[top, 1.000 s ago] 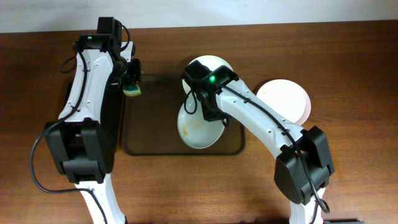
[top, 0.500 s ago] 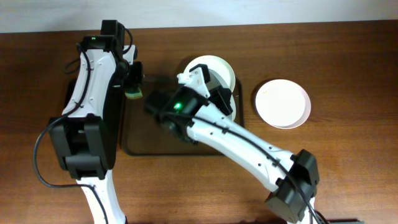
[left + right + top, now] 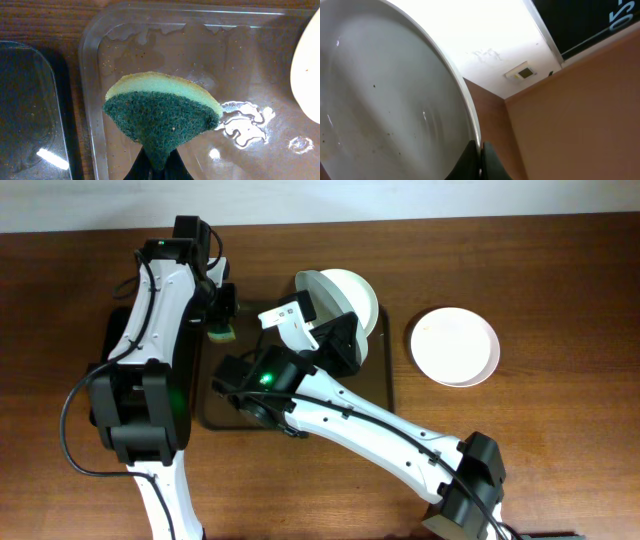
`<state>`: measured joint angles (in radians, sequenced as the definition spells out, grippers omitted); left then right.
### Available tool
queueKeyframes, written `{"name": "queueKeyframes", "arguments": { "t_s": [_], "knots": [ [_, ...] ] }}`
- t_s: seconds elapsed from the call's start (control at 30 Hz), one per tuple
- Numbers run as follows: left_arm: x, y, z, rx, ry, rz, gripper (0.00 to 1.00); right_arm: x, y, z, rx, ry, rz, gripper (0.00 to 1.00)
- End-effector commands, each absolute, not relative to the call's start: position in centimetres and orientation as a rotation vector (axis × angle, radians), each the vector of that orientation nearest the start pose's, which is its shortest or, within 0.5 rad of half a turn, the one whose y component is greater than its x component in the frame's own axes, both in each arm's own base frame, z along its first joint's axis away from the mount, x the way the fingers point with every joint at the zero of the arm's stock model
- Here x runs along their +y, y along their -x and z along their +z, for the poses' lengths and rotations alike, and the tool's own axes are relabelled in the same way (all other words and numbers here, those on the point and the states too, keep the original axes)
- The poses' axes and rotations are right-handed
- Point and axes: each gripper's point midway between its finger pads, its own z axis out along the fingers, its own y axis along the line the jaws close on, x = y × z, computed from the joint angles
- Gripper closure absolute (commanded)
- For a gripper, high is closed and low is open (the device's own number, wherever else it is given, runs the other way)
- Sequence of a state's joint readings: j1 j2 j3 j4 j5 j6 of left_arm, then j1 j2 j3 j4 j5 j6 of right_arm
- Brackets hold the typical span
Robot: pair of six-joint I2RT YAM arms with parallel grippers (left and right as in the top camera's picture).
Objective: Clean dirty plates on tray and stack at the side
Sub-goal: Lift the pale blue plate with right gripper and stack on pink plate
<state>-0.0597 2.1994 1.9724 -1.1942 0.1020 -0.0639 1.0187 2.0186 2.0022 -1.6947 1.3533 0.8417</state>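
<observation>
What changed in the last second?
The right gripper tipped the dirty plate up off the tray, its arm swinging left across it. The left gripper, shut on the sponge, edged slightly right. The side plate stayed put.

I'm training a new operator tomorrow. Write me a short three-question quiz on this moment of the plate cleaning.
1. True or false: the left pincer is shut on a sponge.
2. Where does the right pincer grip the tilted plate? A) at the rim B) at the middle C) it grips nothing
3. Fill in: the flat plate to the right of the tray lies on the ____.
Key: 1 true; 2 A; 3 table.
</observation>
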Motion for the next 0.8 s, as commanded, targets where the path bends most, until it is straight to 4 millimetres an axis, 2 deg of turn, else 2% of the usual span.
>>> {"name": "queueKeyframes", "arguments": {
  "t_s": [0.0, 0.07, 0.13, 0.27, 0.37, 0.47, 0.6, 0.7, 0.77],
  "knots": [
    [-4.7, -46.3, 9.0, 2.989, -0.035, -0.185, 0.99, 20.4, -33.7, 29.9, 1.980, 0.141, -0.939, 0.96],
    [-4.7, -46.3, 9.0, 2.989, -0.035, -0.185, 0.99, 18.6, -34.2, 27.7, 2.129, 0.074, -0.915, 0.96],
    [-4.7, -46.3, 9.0, 2.988, -0.035, -0.185, 0.99, 15.6, -35.1, 25.4, 2.300, -0.065, -0.882, 0.96],
    [-4.7, -46.3, 9.0, 2.989, -0.035, -0.185, 0.99, 11.1, -36.6, 23.5, 2.462, -0.300, -0.807, 0.96],
    [-4.7, -46.3, 9.0, 2.989, -0.035, -0.185, 0.99, 7.6, -38.7, 22.2, 2.612, -0.405, -0.632, 0.96],
    [-4.7, -46.2, 9.0, 2.990, -0.035, -0.185, 0.99, 3.5, -40.9, 20.6, 2.746, -0.525, -0.347, 0.96],
    [-4.7, -46.3, 9.0, 2.989, -0.036, -0.185, 0.99, -3.2, -40.9, 19.5, 2.816, -0.713, -0.110, 0.96],
    [-4.7, -46.3, 9.0, 2.986, -0.035, -0.186, 0.99, -7.5, -39.6, 18.1, 2.828, -0.871, -0.116, 0.96],
    [-4.7, -46.4, 9.0, 2.985, -0.036, -0.186, 0.99, -8.4, -39.2, 16.5, 2.845, -0.901, -0.127, 0.96]
  ]
}}
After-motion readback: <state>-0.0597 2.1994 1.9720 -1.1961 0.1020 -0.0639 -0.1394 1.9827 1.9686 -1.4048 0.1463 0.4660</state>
